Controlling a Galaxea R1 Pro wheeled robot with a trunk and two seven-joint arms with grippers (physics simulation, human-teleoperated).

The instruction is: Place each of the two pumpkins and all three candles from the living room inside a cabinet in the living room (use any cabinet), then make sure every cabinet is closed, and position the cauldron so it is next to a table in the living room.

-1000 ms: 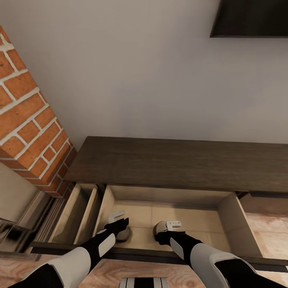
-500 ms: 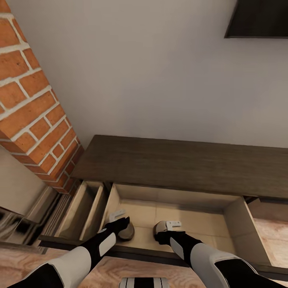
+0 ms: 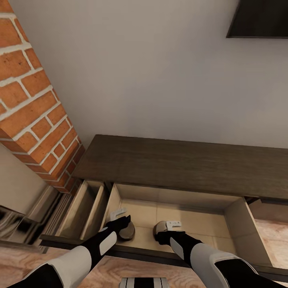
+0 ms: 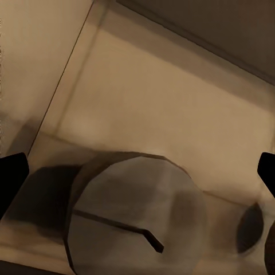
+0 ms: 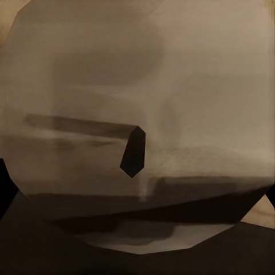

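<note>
Both arms reach down into the wide open drawer of the cabinet (image 3: 180, 160), a long low dark-brown unit against the pale wall (image 3: 140, 68). The left gripper (image 3: 122, 225) hangs over one candle (image 3: 127, 231) near the drawer's left wall, its fingers spread wide with the candle standing free between them, untouched; in the left wrist view that candle (image 4: 134, 215) stands upright on the beige drawer floor, its dark wick leaning over, and the two finger tips barely show at the frame's edges. The right gripper (image 3: 165, 234) sits on a second candle (image 3: 160, 227) close beside the first, but its wrist and a white bracket hide the fingers, so I cannot tell whether they grip it; the right wrist view is so close that this candle's top (image 5: 137, 114) goes soft and its rim is cut off. A narrower drawer (image 3: 82, 208) stands open just to the left, and beyond it rises the brick fireplace (image 3: 32, 104), crowding that side. A dark screen (image 3: 260, 18) is cut off at the upper right. Bare drawer floor stretches to the right of the candles.
</note>
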